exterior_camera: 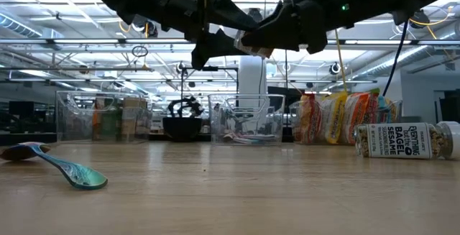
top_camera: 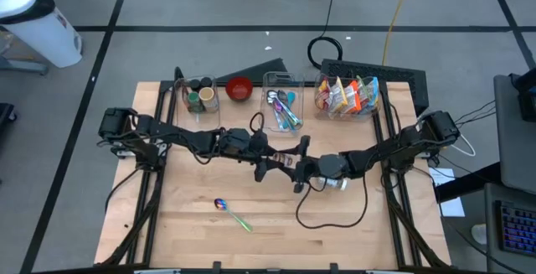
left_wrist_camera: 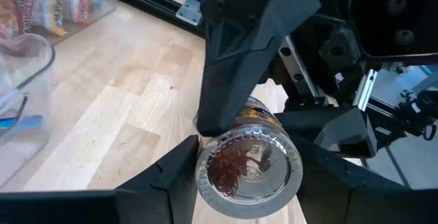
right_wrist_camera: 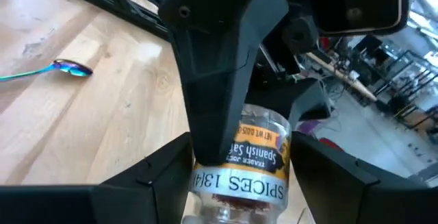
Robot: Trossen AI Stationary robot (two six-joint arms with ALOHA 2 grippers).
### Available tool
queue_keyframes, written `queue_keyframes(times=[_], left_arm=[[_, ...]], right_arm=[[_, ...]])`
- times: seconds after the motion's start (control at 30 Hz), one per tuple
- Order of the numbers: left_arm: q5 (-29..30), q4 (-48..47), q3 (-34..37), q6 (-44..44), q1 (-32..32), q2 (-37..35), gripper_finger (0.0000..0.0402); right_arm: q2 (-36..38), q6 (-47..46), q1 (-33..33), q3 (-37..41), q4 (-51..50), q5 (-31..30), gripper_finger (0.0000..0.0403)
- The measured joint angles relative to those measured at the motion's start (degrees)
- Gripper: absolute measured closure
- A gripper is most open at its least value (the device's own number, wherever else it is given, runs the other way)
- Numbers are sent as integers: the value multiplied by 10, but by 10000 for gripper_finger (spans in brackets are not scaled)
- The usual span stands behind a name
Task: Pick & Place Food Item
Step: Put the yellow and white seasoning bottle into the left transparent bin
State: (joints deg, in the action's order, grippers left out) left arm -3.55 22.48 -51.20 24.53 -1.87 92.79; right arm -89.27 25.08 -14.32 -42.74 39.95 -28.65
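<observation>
Left claw and right claw meet mid-frame in the high view, both on a small clear glass spice jar with an orange saffron label, held well above the tabletop. Looks like a handover in mid-air. Left claw's fingers sit against the jar's sides, clamped on it. Right claw's fingers also flank the jar in its wrist view, but can't tell if it grips or has let go.

Jar axis: roughly level, running along the line between the two arms. Its round clear end, red threads inside, faces the left wrist; the labelled side shows to the right wrist.

Outward: iridescent teal metal spoon lies lower left of centre; a bagel-seasoning bottle lies on its side at right in the low view. Clear bins line the top edge.
</observation>
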Motion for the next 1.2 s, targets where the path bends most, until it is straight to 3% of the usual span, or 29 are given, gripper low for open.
queue_keyframes(times=[0.53, 0.87, 1.1, 1.2], left_arm=[[-13, -13, 1, -45, 16, -79, 205], [-9, -15, 0, -97, 13, -128, 205], [-3, -13, 0, -114, 13, -131, 205], [-3, -13, 0, -120, 10, -131, 205]], right_arm=[[1, 131, -87, 0, 62, -240, 173], [0, 51, -86, 0, 95, -266, 188], [0, -33, -72, 10, 96, -177, 223], [0, -59, -61, 15, 96, -176, 257]])
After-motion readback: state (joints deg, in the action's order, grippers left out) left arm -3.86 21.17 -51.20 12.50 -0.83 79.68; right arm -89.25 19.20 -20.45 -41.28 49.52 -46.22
